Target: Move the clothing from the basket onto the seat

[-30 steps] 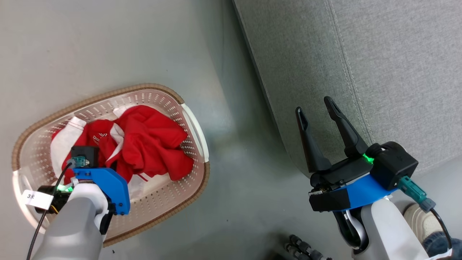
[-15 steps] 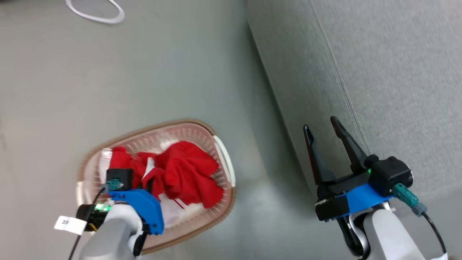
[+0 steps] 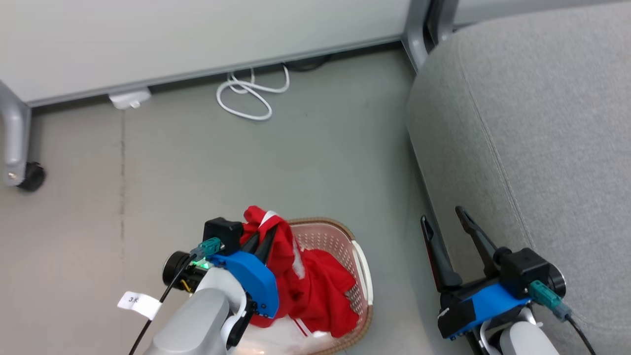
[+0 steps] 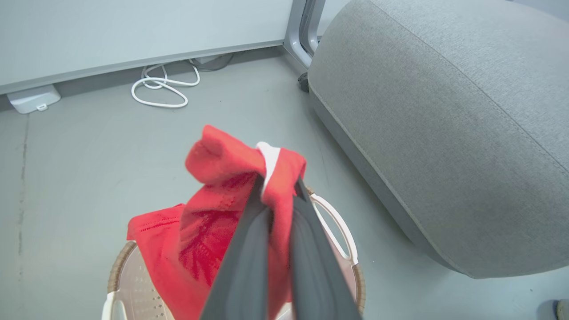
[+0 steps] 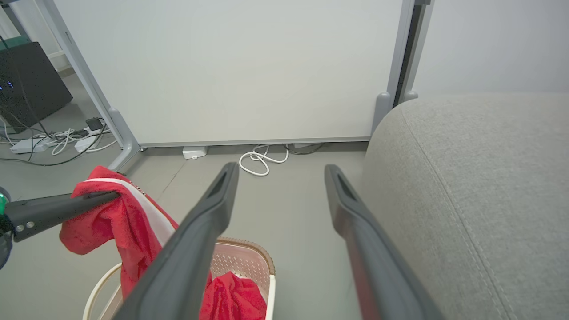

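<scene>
My left gripper (image 3: 261,240) is shut on a bunched red garment with a white panel (image 3: 276,231) and holds it up above the basket (image 3: 359,249). The left wrist view shows its fingers (image 4: 249,249) pinching the cloth (image 4: 213,160), which hangs down toward the basket (image 4: 343,231). A second red garment (image 3: 323,291) lies inside the basket. The grey seat (image 3: 542,123) rises to the right. Beside the seat's edge my right gripper (image 3: 442,216) is open and holds nothing. Its wrist view shows the lifted garment (image 5: 120,213), the basket (image 5: 249,246) and the seat (image 5: 480,178).
A pale partition panel (image 3: 197,34) stands at the back with a coiled white cable (image 3: 249,93) and a small white box (image 3: 129,98) at its foot. A caster wheel (image 3: 30,176) sits far left. A black cabinet (image 5: 26,80) and floor cables are beyond.
The head camera has tilted up, so the whole view shifted. My left gripper has risen out of the basket with one red garment pinched in it. The right gripper stays open.
</scene>
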Available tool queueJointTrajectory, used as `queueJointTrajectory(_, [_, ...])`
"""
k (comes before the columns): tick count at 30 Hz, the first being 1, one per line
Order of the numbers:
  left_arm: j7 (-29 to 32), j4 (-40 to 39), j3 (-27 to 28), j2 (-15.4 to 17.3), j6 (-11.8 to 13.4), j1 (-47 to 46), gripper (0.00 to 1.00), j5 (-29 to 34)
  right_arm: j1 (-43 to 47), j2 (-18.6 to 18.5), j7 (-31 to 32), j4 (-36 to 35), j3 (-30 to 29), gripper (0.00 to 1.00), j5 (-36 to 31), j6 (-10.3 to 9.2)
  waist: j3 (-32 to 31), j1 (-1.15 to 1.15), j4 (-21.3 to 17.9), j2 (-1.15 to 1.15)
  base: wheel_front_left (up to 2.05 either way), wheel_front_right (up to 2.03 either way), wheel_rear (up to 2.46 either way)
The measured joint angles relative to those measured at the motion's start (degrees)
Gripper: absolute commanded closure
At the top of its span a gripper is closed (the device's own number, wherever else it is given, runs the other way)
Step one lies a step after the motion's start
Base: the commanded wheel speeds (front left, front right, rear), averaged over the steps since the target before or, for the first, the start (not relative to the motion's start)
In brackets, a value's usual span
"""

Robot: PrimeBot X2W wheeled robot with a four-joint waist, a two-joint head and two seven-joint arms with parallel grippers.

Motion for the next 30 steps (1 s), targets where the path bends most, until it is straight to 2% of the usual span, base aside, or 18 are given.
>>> queueJointTrajectory(5, [-0.19, -4.91, -3.61, 0.09, 0.00, -2.03, 1.00, -1.51, 2.13, -0.01, 1.22, -0.04, 0.41, 0.00, -0.10, 0.00, -5.20, 0.00, 2.73, 0.00, 0.00, 0.00, 0.00])
queueJointTrajectory(12, [0.89, -9.78, -7.34, 0.07, 0.00, -6.15, 1.00, -3.08, 3.85, -0.02, 2.77, -0.57, 1.33, 0.00, -0.16, 0.00, -9.64, 0.00, 4.20, 0.00, 0.00, 0.00, 0.00])
queueJointTrajectory(30, [1.54, -13.56, -14.08, -2.33, -0.01, -17.41, 1.00, -6.22, 5.50, -0.02, 4.81, -2.25, 3.31, 0.00, 0.09, 0.00, -13.42, 0.01, 4.21, 0.00, 0.00, 0.00, 0.00])
